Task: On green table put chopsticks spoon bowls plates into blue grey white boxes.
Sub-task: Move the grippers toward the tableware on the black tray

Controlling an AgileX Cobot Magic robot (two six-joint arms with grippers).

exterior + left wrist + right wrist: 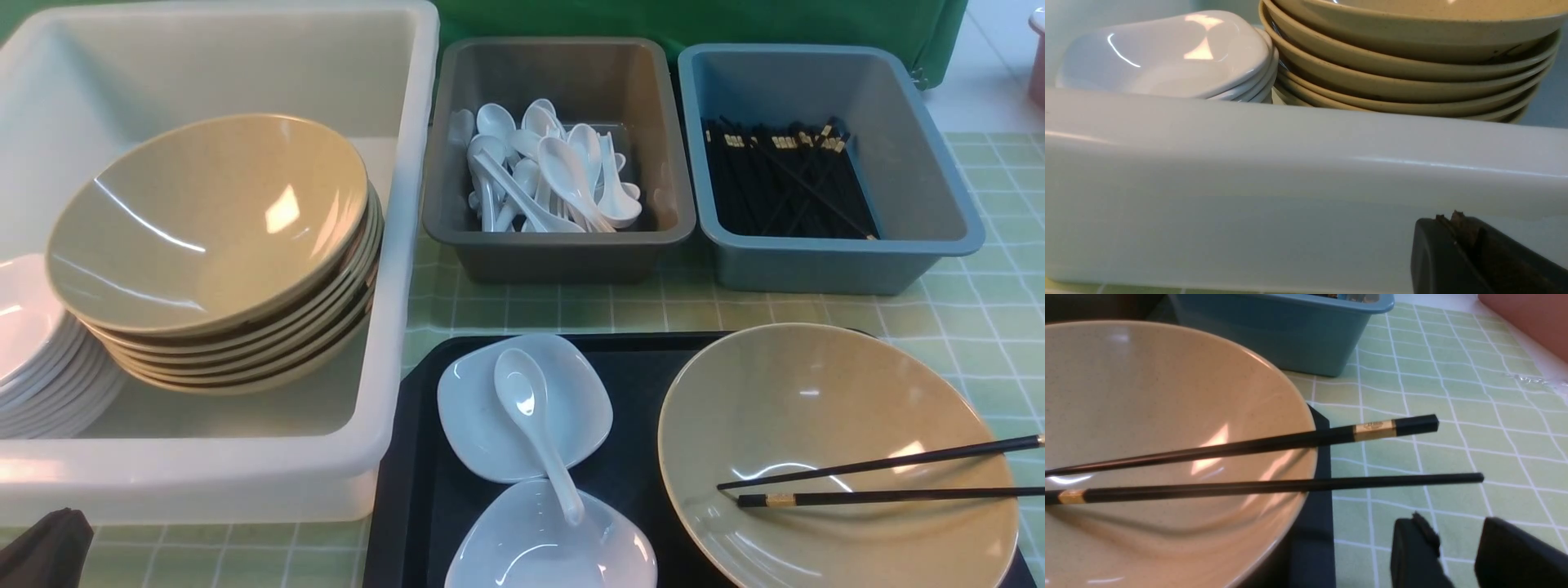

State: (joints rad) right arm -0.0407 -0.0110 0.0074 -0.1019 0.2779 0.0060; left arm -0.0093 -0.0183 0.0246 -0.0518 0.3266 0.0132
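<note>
1. Black chopsticks lie across the loose tan bowl on the black tray, their ends jutting over the green desk.
2. The right gripper hovers low beside those ends, fingers narrowly apart and empty.
3. The left gripper sits low against the white box, fingers seemingly pressed together.
4. The white spoon bridges two plates.

A black tray sits at the table's near edge. Green fabric hangs behind the far edge, and a pink object stands near the far right corner.
</note>
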